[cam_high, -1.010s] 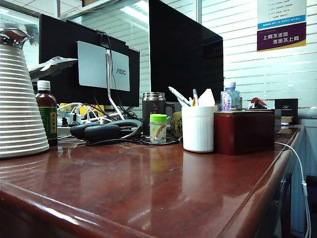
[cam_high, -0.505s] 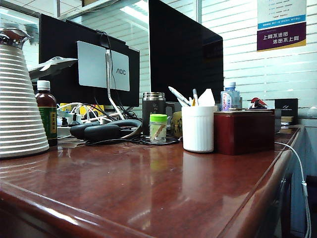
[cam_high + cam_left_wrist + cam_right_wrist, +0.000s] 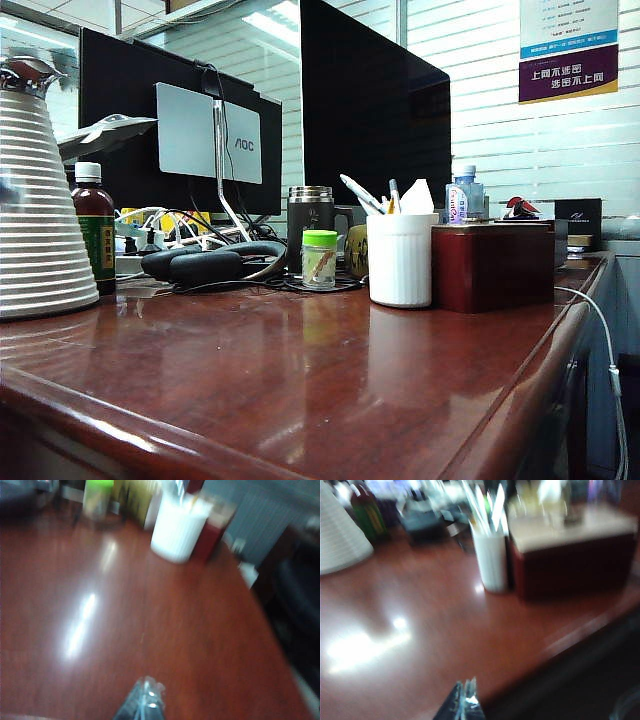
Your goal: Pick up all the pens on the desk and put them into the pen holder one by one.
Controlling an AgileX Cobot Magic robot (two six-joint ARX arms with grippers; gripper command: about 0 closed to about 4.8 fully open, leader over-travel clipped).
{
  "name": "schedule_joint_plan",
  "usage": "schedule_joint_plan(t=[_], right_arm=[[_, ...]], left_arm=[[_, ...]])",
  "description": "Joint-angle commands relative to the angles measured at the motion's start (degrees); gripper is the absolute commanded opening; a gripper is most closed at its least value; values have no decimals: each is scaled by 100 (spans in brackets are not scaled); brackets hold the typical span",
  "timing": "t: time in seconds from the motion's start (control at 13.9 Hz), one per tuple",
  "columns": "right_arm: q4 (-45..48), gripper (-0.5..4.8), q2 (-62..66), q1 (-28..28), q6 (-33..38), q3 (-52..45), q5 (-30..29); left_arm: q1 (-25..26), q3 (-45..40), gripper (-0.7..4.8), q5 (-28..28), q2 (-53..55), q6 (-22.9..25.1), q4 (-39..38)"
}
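The pen holder (image 3: pixel 400 260), a white ribbed cup, stands at the back of the desk (image 3: pixel 300 370) against a dark red box. Pens (image 3: pixel 360 193) stick up out of it, one white and slanted. No pen lies on the bare desk in any view. Neither gripper shows in the exterior view. In the blurred left wrist view my left gripper (image 3: pixel 150 691) is shut and empty, well back from the pen holder (image 3: pixel 177 527). The right gripper (image 3: pixel 469 687) is also shut and empty, over the desk's near edge, far from the pen holder (image 3: pixel 490 560) and its pens (image 3: pixel 485 505).
The dark red box (image 3: pixel 490 265) touches the holder's right side. A green-lidded jar (image 3: pixel 319 260), a steel mug (image 3: pixel 310 225), black headphones (image 3: pixel 200 265), a brown bottle (image 3: pixel 95 228) and a white ribbed cone (image 3: pixel 35 220) line the back. Monitors stand behind. A white cable (image 3: pixel 600 330) hangs off the right edge.
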Motion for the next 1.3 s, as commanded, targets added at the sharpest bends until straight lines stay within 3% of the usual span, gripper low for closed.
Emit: schedule_joint_plan(t=[0.07, 0.29, 0.43, 0.79, 0.87, 0.94, 1.08, 1.3], right_arm=[[149, -6, -9, 4, 173, -260, 205], [201, -6, -9, -2, 181, -302, 835], [227, 24, -9, 0, 417, -299, 807], [245, 24, -9, 4, 496, -299, 721], [245, 24, -9, -46, 496, -299, 721], [245, 24, -9, -289, 496, -299, 693], [245, 24, -9, -940, 496, -299, 693], [245, 24, -9, -1770, 496, -302, 807]], left_arm=[[7, -334, -6, -72, 4, -140, 684], [9, -472, -5, -420, 4, -122, 774], [9, -470, -2, -378, 4, -111, 570], [149, -468, -2, -308, -186, -114, 520], [485, -470, -2, 9, -330, -111, 531], [1266, -470, -2, 378, -348, -111, 579], [2345, -470, -2, 348, -348, -111, 577], [3222, -470, -2, 350, -348, -111, 577]])
